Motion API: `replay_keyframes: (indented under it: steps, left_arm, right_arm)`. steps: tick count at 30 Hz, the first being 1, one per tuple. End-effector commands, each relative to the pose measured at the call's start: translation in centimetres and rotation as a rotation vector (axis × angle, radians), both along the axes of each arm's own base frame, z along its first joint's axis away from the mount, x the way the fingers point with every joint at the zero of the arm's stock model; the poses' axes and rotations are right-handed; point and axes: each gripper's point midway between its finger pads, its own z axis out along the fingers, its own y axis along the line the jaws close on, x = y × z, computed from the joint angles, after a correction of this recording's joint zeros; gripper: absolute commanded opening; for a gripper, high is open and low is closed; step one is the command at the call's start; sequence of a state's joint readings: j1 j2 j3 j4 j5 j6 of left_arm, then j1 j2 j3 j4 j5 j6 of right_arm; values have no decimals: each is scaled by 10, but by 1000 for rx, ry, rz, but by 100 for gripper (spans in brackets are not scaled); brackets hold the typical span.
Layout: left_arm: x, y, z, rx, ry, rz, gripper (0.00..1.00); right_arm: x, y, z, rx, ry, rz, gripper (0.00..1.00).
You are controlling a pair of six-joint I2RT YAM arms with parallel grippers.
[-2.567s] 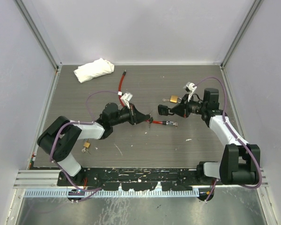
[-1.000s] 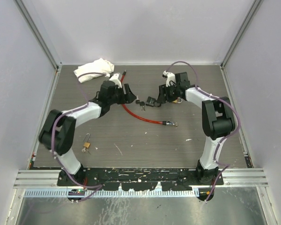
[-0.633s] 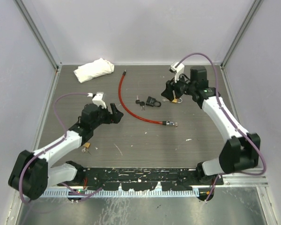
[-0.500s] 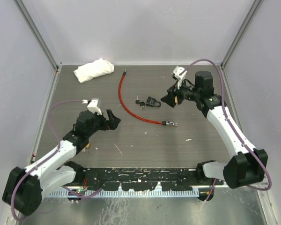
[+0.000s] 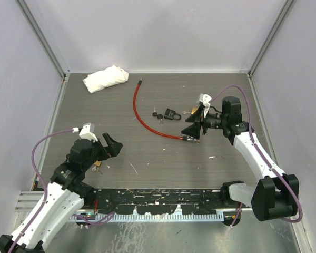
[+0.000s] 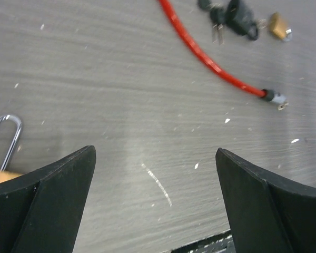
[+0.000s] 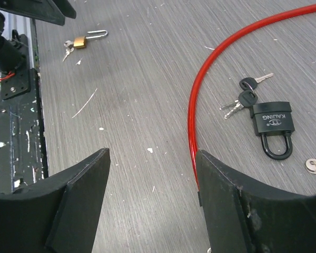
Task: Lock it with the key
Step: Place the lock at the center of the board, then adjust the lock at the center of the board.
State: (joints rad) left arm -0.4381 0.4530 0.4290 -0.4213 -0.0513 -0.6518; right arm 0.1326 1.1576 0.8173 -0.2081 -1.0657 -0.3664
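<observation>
Lying on the dark grey wood-grain tabletop [image 5: 158,153] between pale walls, the black padlock [image 7: 272,122] is showing white lettering that looks like KAILING, its black-headed keys [image 7: 246,97] just beside it. The left gripper [image 6: 154,153] and right gripper [image 7: 152,155] are hovering low, jaws apart and empty.

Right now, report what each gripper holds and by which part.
Nothing is held. The left gripper and the right gripper are both open, jaws empty.
</observation>
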Motion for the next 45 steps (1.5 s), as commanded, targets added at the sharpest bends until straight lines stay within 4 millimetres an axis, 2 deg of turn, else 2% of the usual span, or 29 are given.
replay_keyframes:
  steps: [1, 4, 6, 10, 14, 20, 27, 32, 35, 37, 40, 45]
  left_arm:
    - [-12, 13, -13, 38, 161, 72, 98]
    - [-6, 8, -10, 18, 214, 76, 98]
    - [0, 12, -11, 25, 246, 101, 98]
    - [7, 28, -26, -20, 342, 168, 98]
    - [7, 55, -36, -133, 399, 290, 98]
    - [9, 79, -24, -215, 350, 434, 98]
    - [0, 104, -57, -179, 473, 620, 99]
    - [-2, 119, -72, -144, 506, 714, 89]
    - [-5, 120, -89, -166, 565, 762, 70]
    - [-9, 119, -101, -174, 608, 779, 63]
    - [-15, 119, -110, -172, 653, 800, 56]
    - [-26, 120, -121, -156, 700, 823, 53]
  right_arm:
    - [4, 4, 20, 26, -73, 54, 71]
    - [4, 3, 19, 19, -73, 53, 71]
    - [5, 3, 18, 14, -77, 48, 71]
    - [6, 2, 16, 6, -73, 41, 71]
    - [8, 1, 13, -3, -62, 37, 71]
    - [10, 0, 8, -19, -40, 38, 71]
    - [10, 0, 3, -24, -16, 45, 71]
    - [11, 0, 0, -30, -6, 49, 71]
    - [11, 0, -2, -33, 7, 49, 71]
    - [11, 0, -3, -34, 11, 51, 70]
    - [11, 0, -4, -36, 15, 53, 70]
    - [12, 0, -5, -37, 24, 54, 71]
